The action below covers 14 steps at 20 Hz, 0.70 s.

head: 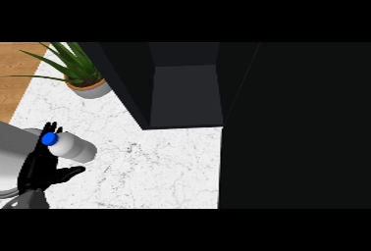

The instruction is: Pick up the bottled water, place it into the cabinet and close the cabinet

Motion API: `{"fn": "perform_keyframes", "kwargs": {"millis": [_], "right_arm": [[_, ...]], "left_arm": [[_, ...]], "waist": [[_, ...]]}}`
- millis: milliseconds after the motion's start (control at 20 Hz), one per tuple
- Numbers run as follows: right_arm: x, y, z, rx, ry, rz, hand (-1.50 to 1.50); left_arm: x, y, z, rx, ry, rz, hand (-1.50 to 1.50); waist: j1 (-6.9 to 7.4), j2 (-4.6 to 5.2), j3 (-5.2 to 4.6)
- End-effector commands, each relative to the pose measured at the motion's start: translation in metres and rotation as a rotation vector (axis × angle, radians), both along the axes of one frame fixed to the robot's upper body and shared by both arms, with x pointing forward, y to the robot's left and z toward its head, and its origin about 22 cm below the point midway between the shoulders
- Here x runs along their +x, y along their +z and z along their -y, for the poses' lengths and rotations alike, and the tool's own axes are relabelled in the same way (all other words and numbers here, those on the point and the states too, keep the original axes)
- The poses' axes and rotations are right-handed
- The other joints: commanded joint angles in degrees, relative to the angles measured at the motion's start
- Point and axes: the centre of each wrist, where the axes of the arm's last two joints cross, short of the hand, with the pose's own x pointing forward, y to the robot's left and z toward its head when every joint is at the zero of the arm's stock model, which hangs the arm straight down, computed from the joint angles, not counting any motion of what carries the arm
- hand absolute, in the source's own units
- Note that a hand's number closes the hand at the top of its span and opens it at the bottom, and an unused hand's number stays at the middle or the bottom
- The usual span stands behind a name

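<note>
The left hand (42,169) is at the view's lower left, fingers extended and thumb spread, and it encloses nothing. The bottled water (74,148) is just beside the fingers, its blue cap (49,139) against them, at the left of the marble counter (159,166). The cabinet (185,95) stands open, well apart. Judged status: grasp, transfer, placement and door closure all remain. The right hand is not visible.

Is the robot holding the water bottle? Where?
Not clearly. The left hand sits against the bottled water near its blue cap, fingers straight, thumb spread, not curled round it.
</note>
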Motion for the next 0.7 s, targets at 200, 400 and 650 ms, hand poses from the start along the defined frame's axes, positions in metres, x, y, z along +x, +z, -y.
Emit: {"fn": "perform_keyframes", "kwargs": {"millis": [200,400,650], "right_arm": [[-0.012,0.03,-0.002,-0.027,0.009,0.059,-1.5],[-0.012,0.03,0.003,-0.025,0.016,0.054,-1.5],[-0.01,0.025,0.007,-0.023,0.017,0.051,-1.5]], "left_arm": [[-0.005,-0.033,0.021,-0.095,-0.042,0.041,1.5],[0.01,-0.032,0.032,-0.009,-0.045,0.091,1.5],[-0.014,-0.043,0.021,0.133,-0.053,0.105,1.5]], "waist": [[-0.11,0.02,-0.05],[-0.2,0.3,-0.07],[0.3,0.45,-0.06]]}}
